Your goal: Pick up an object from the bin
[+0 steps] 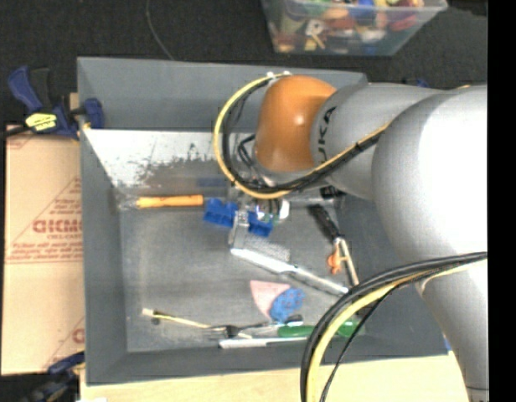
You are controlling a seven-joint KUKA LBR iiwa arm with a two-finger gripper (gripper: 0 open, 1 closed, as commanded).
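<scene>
1 camera looks down on the grey metal bin (103, 249) from above and somewhat to 1 side, fairly near, taking in its far wall, left wall and floor, while the arm (425, 157) reaches in from the right.

Beyond the gripper (255, 213), toward the top of the view, a dark surface (116, 15) carries a clear plastic tub (352, 33) of colourful small toys. A thin cable (150, 19) curves left of that tub. Below the gripper runs a pale wood-coloured strip (199, 389).
</scene>
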